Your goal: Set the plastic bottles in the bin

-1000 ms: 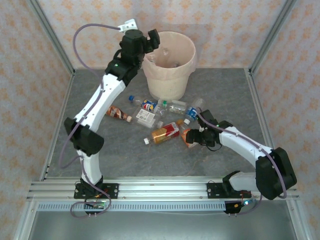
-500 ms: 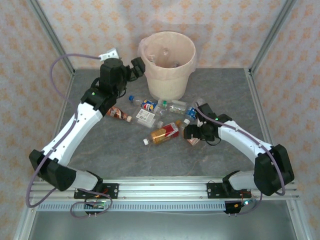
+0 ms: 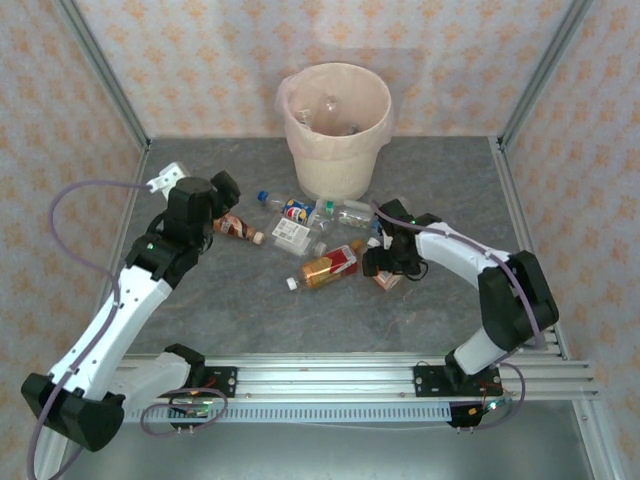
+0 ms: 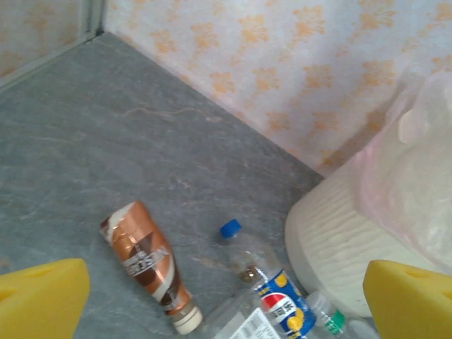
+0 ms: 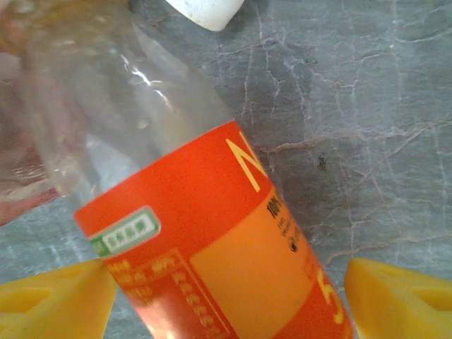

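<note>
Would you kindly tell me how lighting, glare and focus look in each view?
Top external view: even, soft light, only faint shadows, the bin sharp. Left wrist view: the yellow fingertips look blurred, the brown bottle crisp. Right wrist view: glare streaks on the clear plastic of the orange-labelled bottle.

The left arm has swung back from the bin (image 3: pixel 335 150) and sunk low over the desk (image 3: pixel 250 300), bringing the left fingers (image 4: pixel 42 296) near the brown bottle (image 4: pixel 145 261), while the right arm has drawn its elbow inward, the right fingers (image 5: pixel 49 296) shifting slightly at the orange-labelled bottle (image 5: pixel 233 247).
</note>
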